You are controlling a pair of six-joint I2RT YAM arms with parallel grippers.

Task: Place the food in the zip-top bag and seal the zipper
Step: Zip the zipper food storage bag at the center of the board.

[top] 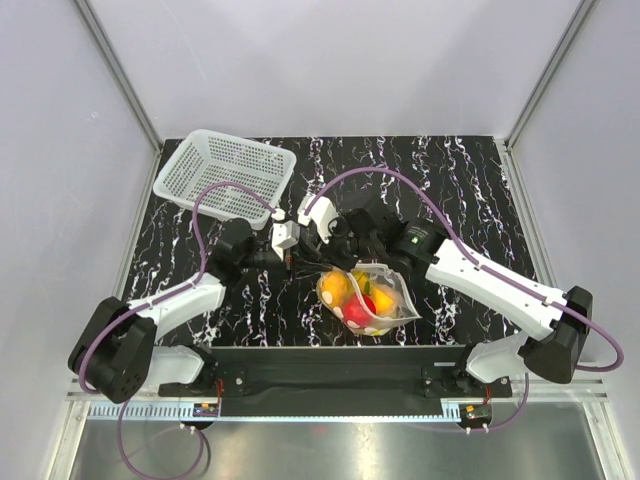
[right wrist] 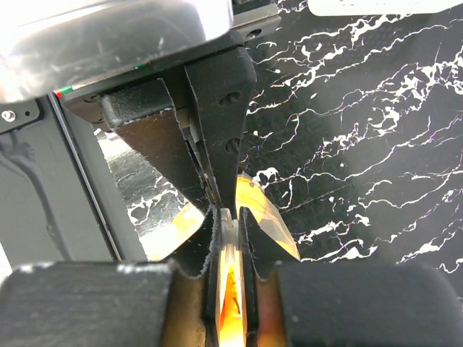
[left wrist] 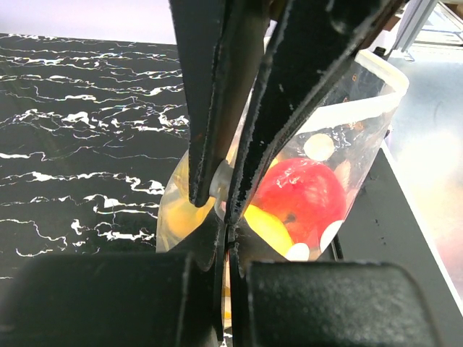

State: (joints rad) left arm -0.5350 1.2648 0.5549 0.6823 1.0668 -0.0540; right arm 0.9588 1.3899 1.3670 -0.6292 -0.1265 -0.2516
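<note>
A black tabletop with white marble veining (top: 460, 190) fills the middle of the overhead view. Two white and black robot arms reach in from the lower corners and meet near the centre. A white perforated plastic basket (top: 225, 170) sits tilted at the table's upper left corner, well apart from the rest.

The clear, crinkly zip-top bag with white dots (top: 398, 292) lies just below the centre of the frame, near the front edge of the table. Inside it are a round orange fruit (top: 337, 288) on the left and a round red fruit (top: 357, 312) below it. A yellow shape (top: 381, 298) to their right is probably the bananas, though the plastic blurs it.

The bag's mouth opens to the right, with the two grippers at its upper left corner. In the left wrist view, the whitish press-seal zipper strip (left wrist: 391, 72) runs along that edge. The left gripper (left wrist: 221, 191) is clenched on it, with a bit of the strip pinched between the black fingers. The right gripper (right wrist: 226, 211) is also clamped tight, with a thin fold of the bag's edge between its pads.
</note>
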